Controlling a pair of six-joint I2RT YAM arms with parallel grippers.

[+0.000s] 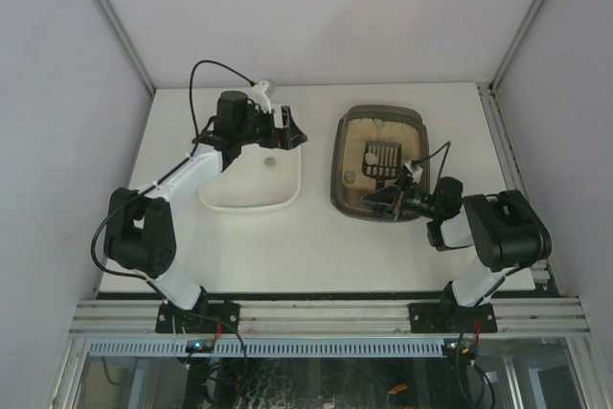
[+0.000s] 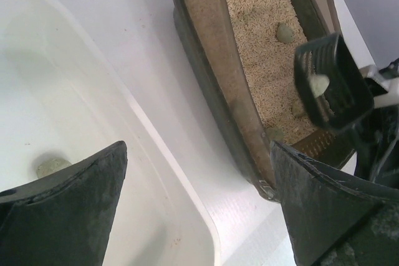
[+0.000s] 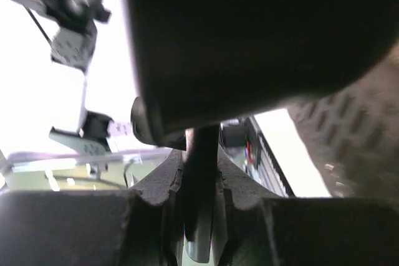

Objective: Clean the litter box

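The litter box point(image 1: 338, 171), a dark brown tray of tan litter, lies right of centre, and it also shows in the left wrist view point(image 2: 209, 60). Greenish clumps point(image 2: 285, 32) lie on the litter. My right gripper point(image 1: 393, 200) is at the box's near edge, shut on the handle point(image 3: 201, 172) of the black slotted scoop point(image 1: 381, 158). The scoop point(image 2: 330, 82) is tilted over the litter with one clump point(image 2: 318, 84) on it. My left gripper point(image 1: 295, 131) hovers open over the white tub's far right corner, its fingers point(image 2: 68, 210) wide apart and holding nothing.
The white tub point(image 1: 215, 200) sits left of the litter box, with one clump point(image 2: 52, 166) on its floor. A strip of bare table point(image 2: 187, 129) separates the two containers. Grey walls enclose the table on three sides, and an aluminium rail point(image 1: 326, 316) runs along the near edge.
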